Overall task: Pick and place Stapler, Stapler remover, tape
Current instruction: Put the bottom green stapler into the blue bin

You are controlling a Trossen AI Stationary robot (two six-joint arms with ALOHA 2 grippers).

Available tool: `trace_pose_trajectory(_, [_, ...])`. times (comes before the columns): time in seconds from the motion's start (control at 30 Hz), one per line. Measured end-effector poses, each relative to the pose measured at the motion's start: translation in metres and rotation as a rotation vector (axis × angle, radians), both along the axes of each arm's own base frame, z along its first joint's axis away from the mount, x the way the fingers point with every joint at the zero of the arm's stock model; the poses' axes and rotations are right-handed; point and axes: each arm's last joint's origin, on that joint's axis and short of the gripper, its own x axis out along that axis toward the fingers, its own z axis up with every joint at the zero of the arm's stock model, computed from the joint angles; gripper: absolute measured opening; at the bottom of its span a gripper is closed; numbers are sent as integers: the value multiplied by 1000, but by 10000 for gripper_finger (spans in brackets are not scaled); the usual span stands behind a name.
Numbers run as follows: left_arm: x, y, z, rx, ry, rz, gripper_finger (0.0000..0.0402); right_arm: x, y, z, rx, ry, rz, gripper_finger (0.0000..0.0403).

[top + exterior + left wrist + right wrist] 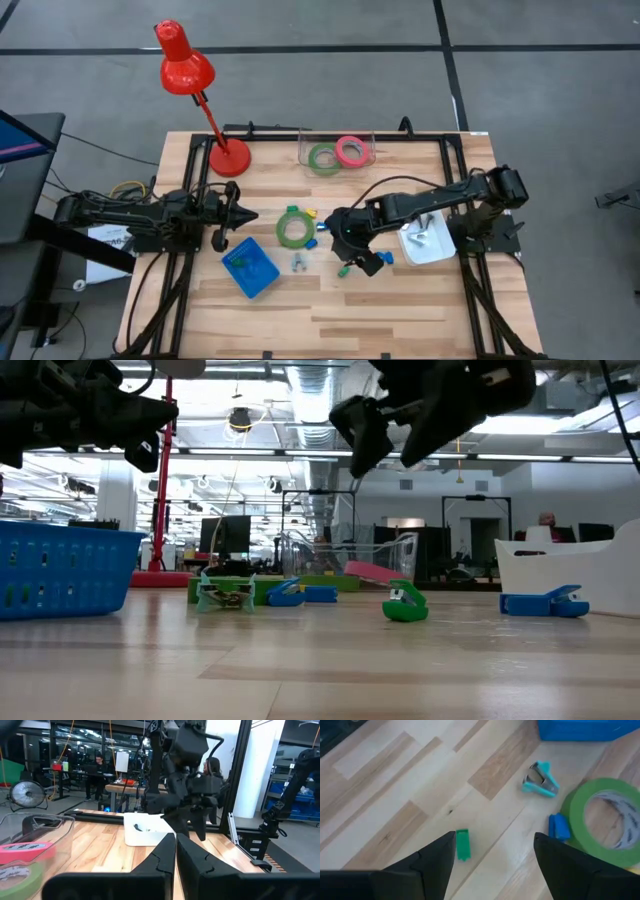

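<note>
My right gripper (494, 838) hangs open above the table's middle (352, 252), pointing steeply down, touching nothing. Below it lies a small green piece (463, 845). Beyond are a teal staple remover (540, 779), a small blue stapler (559, 826) and a green tape ring (605, 820), which lies flat. A pink tape ring (350, 150) and another green ring (322, 158) lie in a clear bin (370, 148) at the far edge. My left gripper (240, 215) waits shut at the left, held level above the table (175, 855).
A blue basket (250, 267) stands near the front left of the middle. A white tray (428, 243) sits under my right arm, with another small blue stapler (386, 258) beside it. A red desk lamp (228, 157) stands at the far left. Bare wood lies along the near edge.
</note>
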Motion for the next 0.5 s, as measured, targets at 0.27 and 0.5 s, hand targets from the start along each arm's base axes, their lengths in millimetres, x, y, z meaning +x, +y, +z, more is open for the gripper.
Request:
trace_pose_trajectory(0.27, [0, 0, 1, 0, -8, 0, 8, 10, 3, -25, -11, 66, 6, 260])
trace_pose_trajectory(0.5, [0, 0, 1, 0, -12, 0, 8, 12, 14, -56, -31, 180, 33, 260])
